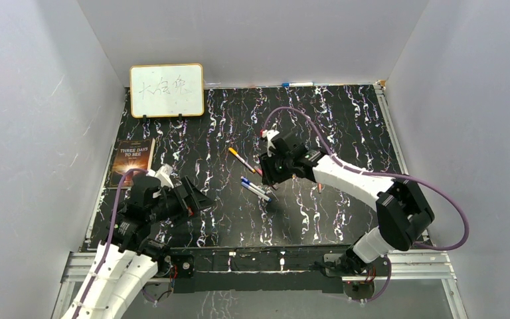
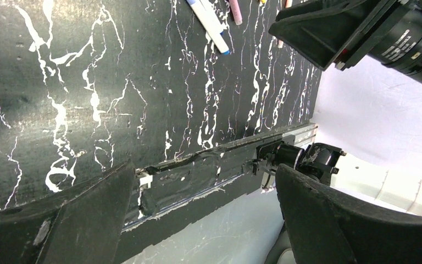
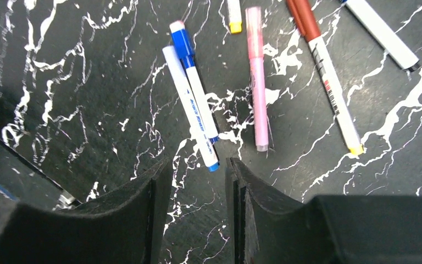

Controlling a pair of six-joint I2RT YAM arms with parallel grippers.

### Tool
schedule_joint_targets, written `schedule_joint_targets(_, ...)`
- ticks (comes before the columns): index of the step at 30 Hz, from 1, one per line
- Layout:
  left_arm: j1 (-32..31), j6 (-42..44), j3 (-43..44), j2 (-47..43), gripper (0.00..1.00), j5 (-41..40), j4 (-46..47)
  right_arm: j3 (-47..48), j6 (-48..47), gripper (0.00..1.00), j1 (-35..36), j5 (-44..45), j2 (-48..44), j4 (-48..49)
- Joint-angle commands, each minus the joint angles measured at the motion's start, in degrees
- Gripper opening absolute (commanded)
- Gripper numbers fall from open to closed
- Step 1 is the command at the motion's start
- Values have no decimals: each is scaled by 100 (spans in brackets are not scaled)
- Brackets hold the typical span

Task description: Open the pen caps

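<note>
Several pens lie in the middle of the black marbled mat (image 1: 345, 126). In the right wrist view a white pen with a blue cap (image 3: 182, 41) lies beside another white pen (image 3: 189, 104) with a blue end. To their right are a pink pen (image 3: 258, 88) and a white pen with a red cap (image 3: 303, 16). My right gripper (image 3: 198, 164) is open and empty, hovering just short of the two blue pens (image 1: 255, 188). My left gripper (image 2: 203, 176) is open and empty near the mat's front left (image 1: 202, 198). An orange-ended pen (image 1: 241, 159) lies further back.
A whiteboard (image 1: 167, 90) leans on the back wall. A book (image 1: 133, 159) lies at the mat's left edge. A marker (image 1: 299, 84) lies along the back edge. The metal rail (image 1: 252, 259) runs along the near edge. White walls enclose three sides.
</note>
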Motion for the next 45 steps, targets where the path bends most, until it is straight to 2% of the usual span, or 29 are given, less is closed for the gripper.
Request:
schedule_joint_targets(1,-26,-94,11,-172,98,-54,-390,-155,-94,38,439,536,129,358)
schedule_joint_targets(7,-26,-136,24,-316,98,-126,-552,-79,-152,41,904,870,598,419)
schedule_joint_targets(12,-19,-215,-134,-174,98,-9,-303,2,-172,43,1036,902,863,491)
schedule_joint_targets(25,-24,-164,-94,108,98,54,-35,120,-233,43,1129,1254,1258,630)
schedule_joint_targets(39,-26,-250,-135,-43,98,84,-79,314,-266,41,1283,1413,1712,584)
schedule_joint_targets(42,-25,-265,-163,-91,98,89,-86,206,-228,35,1370,1532,1765,577)
schedule_joint_targets(45,-19,-282,-209,-102,98,113,-88,108,-175,19,1437,1586,1739,529)
